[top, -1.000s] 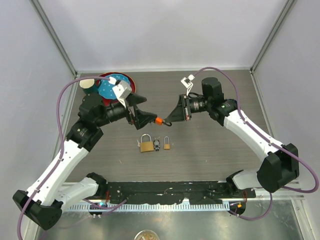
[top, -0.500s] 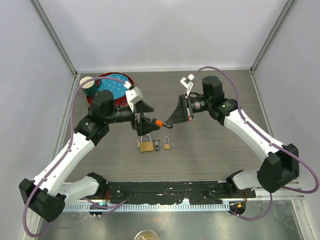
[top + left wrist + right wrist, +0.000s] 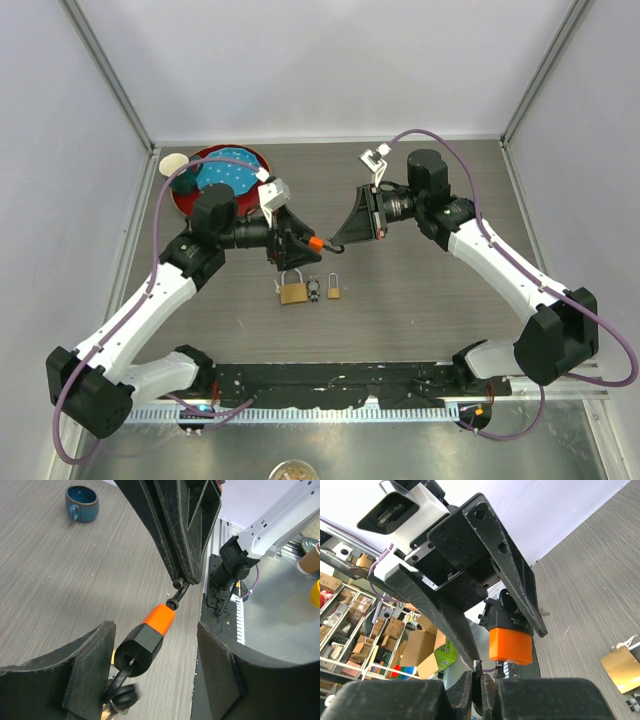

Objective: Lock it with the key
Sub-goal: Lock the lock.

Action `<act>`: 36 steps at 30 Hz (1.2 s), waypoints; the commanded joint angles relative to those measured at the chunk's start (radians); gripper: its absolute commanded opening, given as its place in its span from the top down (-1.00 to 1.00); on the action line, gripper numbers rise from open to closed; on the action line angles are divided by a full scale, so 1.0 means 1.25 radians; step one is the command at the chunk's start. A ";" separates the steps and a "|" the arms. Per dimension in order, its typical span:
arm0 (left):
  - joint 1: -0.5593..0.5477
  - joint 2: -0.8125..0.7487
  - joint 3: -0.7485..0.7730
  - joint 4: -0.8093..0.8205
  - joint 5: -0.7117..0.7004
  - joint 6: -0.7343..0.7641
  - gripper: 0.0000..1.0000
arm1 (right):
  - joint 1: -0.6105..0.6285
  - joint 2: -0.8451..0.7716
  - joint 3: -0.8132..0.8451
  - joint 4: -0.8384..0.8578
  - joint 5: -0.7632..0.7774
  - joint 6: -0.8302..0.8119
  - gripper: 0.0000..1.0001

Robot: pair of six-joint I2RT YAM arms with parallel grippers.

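An orange-and-black padlock (image 3: pixel 316 242) hangs in the air above the table. My right gripper (image 3: pixel 338 240) is shut on its thin shackle (image 3: pixel 478 669). The key (image 3: pixel 118 679) sticks in the lock's black end (image 3: pixel 141 647), with a ring of further keys dangling below it. My left gripper (image 3: pixel 300 243) is open, and its two fingers (image 3: pixel 89 672) straddle the padlock body (image 3: pixel 510 644) without pressing it. The left finger stands close beside the key.
Two brass padlocks (image 3: pixel 292 291) (image 3: pixel 334 291) with a small grey-and-black figure between them lie on the table below the grippers. A red plate with a blue disc (image 3: pixel 222 175) and a pale cup (image 3: pixel 172 163) sit at the back left. A blue mug (image 3: pixel 81 502) shows in the left wrist view.
My left gripper has swung in toward the padlock and now straddles it, and its jaws have narrowed a little. The right gripper has held still with the lock.
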 commanded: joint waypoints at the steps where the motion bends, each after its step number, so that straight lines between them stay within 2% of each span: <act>1: 0.002 -0.007 0.002 0.048 0.018 -0.011 -0.29 | 0.001 -0.039 0.021 0.089 -0.023 0.020 0.97; 9: 0.002 -0.002 0.011 0.030 0.035 -0.016 0.30 | -0.002 -0.035 0.027 0.103 -0.018 0.029 0.97; 12: 0.003 0.003 0.015 0.031 0.050 -0.026 0.41 | -0.004 -0.032 0.028 0.113 -0.018 0.037 0.97; 14: 0.002 0.010 0.018 0.030 0.061 -0.030 0.64 | -0.004 -0.031 0.028 0.120 -0.017 0.045 0.97; 15: 0.003 0.013 0.021 0.030 0.061 -0.036 0.91 | -0.007 -0.031 0.027 0.125 -0.014 0.046 0.98; 16: 0.002 0.013 0.022 0.031 0.061 -0.040 1.00 | -0.006 -0.031 0.027 0.127 -0.010 0.047 0.97; 24: 0.002 0.012 0.005 0.099 0.029 -0.095 1.00 | -0.008 -0.015 0.028 0.145 0.015 0.063 0.94; 27: 0.002 0.007 -0.007 0.145 -0.004 -0.134 1.00 | -0.024 -0.014 0.027 0.142 0.056 0.060 0.62; 28: 0.002 0.004 -0.010 0.156 -0.010 -0.141 1.00 | -0.036 -0.015 0.027 0.132 0.069 0.055 0.46; 30: 0.002 0.005 -0.011 0.158 -0.025 -0.153 1.00 | -0.051 -0.020 0.029 0.116 0.113 0.040 0.32; 31: 0.003 0.005 -0.011 0.158 -0.034 -0.156 1.00 | -0.058 -0.024 0.039 0.078 0.140 0.024 0.16; 33: 0.003 0.004 -0.011 0.157 -0.048 -0.164 1.00 | -0.078 -0.036 0.057 0.004 0.206 -0.049 0.01; 34: 0.004 0.003 -0.012 0.165 -0.052 -0.166 1.00 | -0.080 -0.041 0.082 -0.078 0.294 -0.082 -0.10; 36: 0.003 -0.001 -0.017 0.171 -0.066 -0.179 1.00 | -0.082 -0.062 0.097 -0.125 0.362 -0.146 -0.21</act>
